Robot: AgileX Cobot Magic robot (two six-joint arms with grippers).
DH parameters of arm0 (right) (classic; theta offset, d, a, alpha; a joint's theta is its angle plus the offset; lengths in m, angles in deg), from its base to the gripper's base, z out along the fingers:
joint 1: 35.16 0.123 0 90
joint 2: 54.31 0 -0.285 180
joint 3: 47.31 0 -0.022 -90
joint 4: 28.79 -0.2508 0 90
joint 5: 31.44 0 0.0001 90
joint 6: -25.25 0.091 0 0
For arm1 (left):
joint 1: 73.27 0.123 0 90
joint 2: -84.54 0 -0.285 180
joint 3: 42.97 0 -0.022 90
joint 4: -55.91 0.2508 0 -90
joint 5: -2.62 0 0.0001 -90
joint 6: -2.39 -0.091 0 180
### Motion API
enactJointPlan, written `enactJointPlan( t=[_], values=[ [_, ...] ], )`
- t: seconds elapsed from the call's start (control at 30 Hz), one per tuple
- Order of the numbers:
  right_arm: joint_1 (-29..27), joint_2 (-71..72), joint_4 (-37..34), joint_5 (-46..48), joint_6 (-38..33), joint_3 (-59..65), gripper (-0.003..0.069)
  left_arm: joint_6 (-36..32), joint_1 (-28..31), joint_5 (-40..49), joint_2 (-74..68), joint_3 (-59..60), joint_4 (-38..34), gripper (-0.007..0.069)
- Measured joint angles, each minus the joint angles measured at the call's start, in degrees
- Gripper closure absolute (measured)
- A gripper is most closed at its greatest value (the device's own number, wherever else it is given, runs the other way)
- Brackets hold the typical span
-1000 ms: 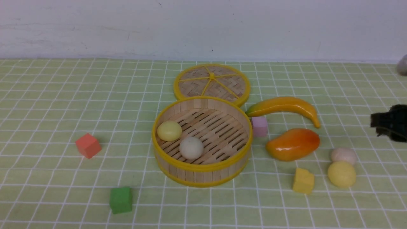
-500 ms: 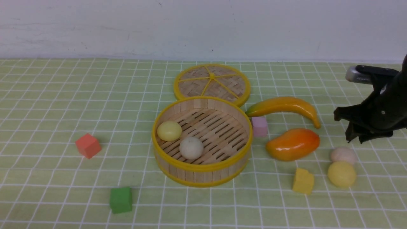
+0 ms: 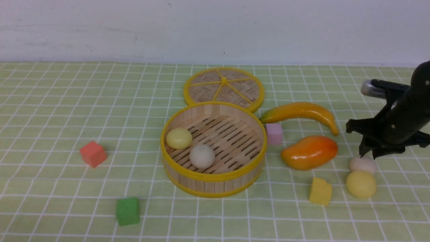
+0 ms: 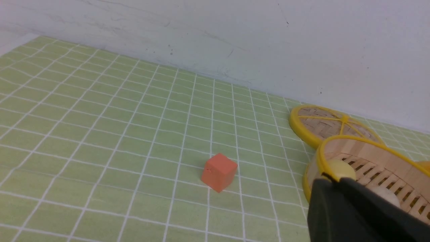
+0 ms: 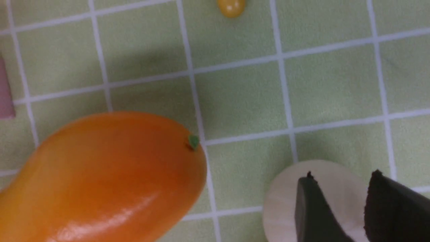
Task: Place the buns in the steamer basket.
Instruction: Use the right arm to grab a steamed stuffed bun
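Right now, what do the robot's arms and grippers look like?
The right arm is matte black with rounded links and a silver-grey cylinder at its side. The right gripper is black and angular, its fingers tapering to wedge tips. The left gripper shows only as a matte black wedge. No cables or lettering show.

A table (image 3: 50, 101) fills the scene from near edge to far, covered by a pale green cloth (image 3: 67, 208) printed with a grid of thin white lines. Along its far edge rises a plain white wall (image 3: 215, 30), faintly scuffed and dotted with small dark specks. The light is soft and even, casting only faint, short shadows on the cloth.
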Motion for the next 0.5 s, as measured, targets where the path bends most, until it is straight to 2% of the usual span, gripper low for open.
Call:
enactJointPlan(
  t=[0.13,0.23,0.3,0.37,0.4,0.43,0.5],
  values=[
    [0.0,-2.0,-0.1,-0.1,-0.7,0.0,0.0421,0.0,0.0,0.0,0.0,0.0,0.0,0.0603],
    [0.0,-2.3,-0.2,0.2,-1.2,-0.2,0.0449,0.0,0.0,0.0,0.0,0.0,0.0,0.0603],
    [0.0,-2.3,-0.2,0.3,-1.6,-0.3,0.0482,0.0,0.0,0.0,0.0,0.0,0.0,0.0602],
    [0.0,-2.2,-0.2,0.8,-2.2,-0.3,0.0561,0.0,0.0,0.0,0.0,0.0,0.1,0.0599],
    [0.0,-2.1,-0.2,0.9,-2.2,-0.3,0.0579,0.0,0.0,0.0,0.0,0.0,0.3,0.0598],
    [0.0,-1.9,-0.1,1.3,-2.4,-0.3,0.0637,0.0,0.0,0.0,0.0,0.0,0.7,0.0596],
    [0.0,-1.1,0.1,2.3,-3.0,-0.3,0.0659,0.0,0.0,-0.4,0.0,0.0,1.4,0.0594]
  ],
)
